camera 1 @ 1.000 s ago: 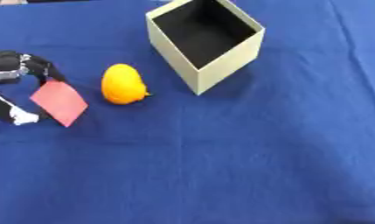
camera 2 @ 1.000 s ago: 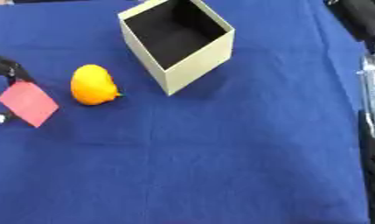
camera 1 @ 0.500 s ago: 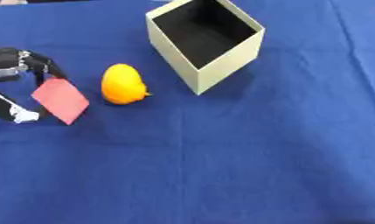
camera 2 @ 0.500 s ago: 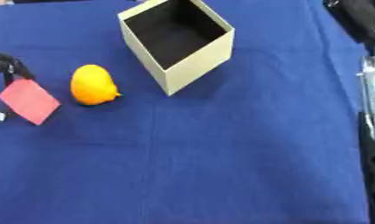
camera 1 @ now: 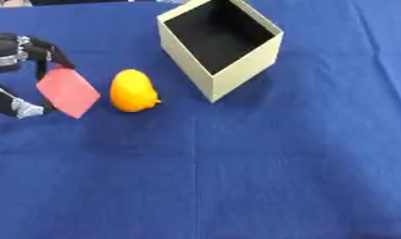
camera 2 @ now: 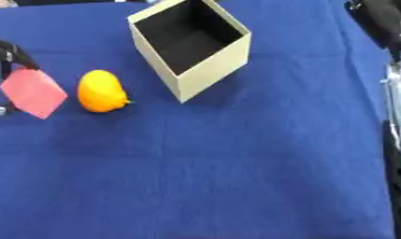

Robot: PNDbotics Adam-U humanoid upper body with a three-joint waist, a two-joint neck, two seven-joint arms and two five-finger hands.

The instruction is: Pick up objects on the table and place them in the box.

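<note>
Blue cloth (camera 1: 261, 177) covers the table, and we see three things — an open box (camera 1: 222, 44) at the top, an orange fruit (camera 1: 133, 91) to its left, and a pink card (camera 1: 67, 92) further left. Our left hand (camera 1: 19, 56) pinches the card between finger and thumb, so we judge the pick of this item under way. Next we need to carry it rightward over the fruit without knocking it, and let go above the box's dark opening. Our right hand (camera 2: 396, 93) is only partly visible at the right edge of the right eye view — its fingers we cannot tell.
</note>
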